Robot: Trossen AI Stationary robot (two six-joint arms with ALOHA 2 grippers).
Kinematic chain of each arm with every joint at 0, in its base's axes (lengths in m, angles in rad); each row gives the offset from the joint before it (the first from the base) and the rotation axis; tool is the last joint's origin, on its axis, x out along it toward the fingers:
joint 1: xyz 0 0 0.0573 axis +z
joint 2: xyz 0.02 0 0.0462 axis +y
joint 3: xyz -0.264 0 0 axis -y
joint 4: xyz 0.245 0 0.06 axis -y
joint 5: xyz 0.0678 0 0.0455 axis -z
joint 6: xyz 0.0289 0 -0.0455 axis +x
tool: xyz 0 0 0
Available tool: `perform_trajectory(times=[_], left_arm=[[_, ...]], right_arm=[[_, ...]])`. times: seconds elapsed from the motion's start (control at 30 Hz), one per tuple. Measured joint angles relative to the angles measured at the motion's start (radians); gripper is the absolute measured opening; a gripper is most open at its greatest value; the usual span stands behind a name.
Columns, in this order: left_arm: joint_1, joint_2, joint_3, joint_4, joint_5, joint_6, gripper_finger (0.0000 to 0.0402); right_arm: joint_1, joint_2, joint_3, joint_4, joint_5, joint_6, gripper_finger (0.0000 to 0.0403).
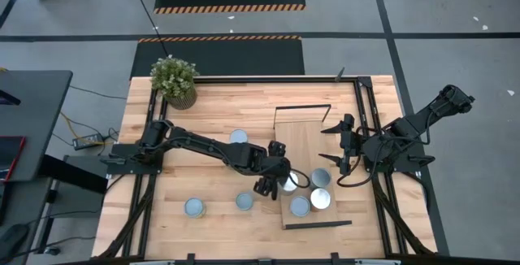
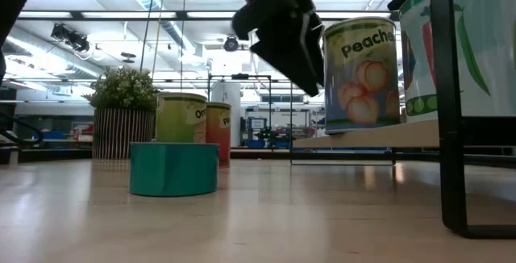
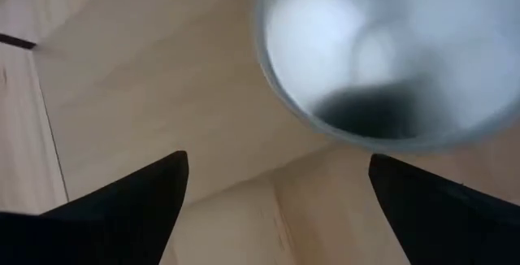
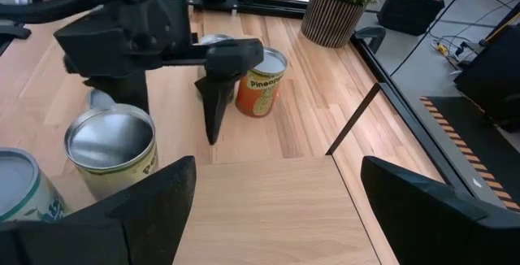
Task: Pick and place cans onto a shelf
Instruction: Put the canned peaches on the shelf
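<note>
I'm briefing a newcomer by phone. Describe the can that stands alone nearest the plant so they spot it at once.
Find the potted plant at the tabletop's corner, then look toward the shelf. The can stands alone beside the left arm, on the plant's side of it; every other can is across the arm or on the shelf.

The shelf lies right of centre on the surface, with four cans clustered at its near end. Three more cans stand on the surface left of it. A plant stands at the far left corner. The left gripper hovers, apparently spread, at the shelf's near left edge.
</note>
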Motion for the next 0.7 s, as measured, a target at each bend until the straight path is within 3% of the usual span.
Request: perform_trajectory(times=[0.3,0.7], left_arm=[[-0.004,0.000,0.001,0.138,0.013,-0.057,0.0389],[-0.003,0.000,0.002,0.155,0.018,-0.105,0.0389]], right_arm=[[0.000,0.000,0.000,0.006,0.000,0.000,0.0357],[0.000,0.000,0.000,-0.006,0.000,0.013,0.0357]])
